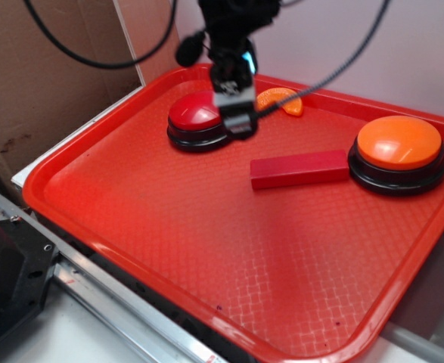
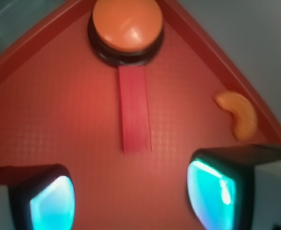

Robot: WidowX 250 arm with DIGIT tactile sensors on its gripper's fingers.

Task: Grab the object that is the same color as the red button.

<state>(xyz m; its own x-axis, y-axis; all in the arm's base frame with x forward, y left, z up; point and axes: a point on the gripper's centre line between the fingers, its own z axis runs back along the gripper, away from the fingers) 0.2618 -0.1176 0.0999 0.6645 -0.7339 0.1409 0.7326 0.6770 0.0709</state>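
1. My claw [image 1: 235,113] hangs over the far side of the red tray [image 1: 131,219], just beside the red button [image 1: 195,117] and partly in front of it in the exterior view.
2. My jaws stand wide apart with nothing between them; in the wrist view the two fingertips [image 2: 44,201] frame bare tray floor.
3. The red block [image 1: 299,169] lies flat on the tray, well apart from the red button, on the side toward the orange button [image 1: 398,151].
4. One end of the block touches the black base of the orange button; the other end points back toward the red button's side of the tray.
5. In the wrist view the block [image 2: 135,109] runs lengthwise away from my claw, ending at the orange button [image 2: 127,26].
6. An orange crescent slice [image 1: 282,98] lies near the tray's far rim, to the right of the red button and apart from the block.
7. I touch neither the block nor the slice.
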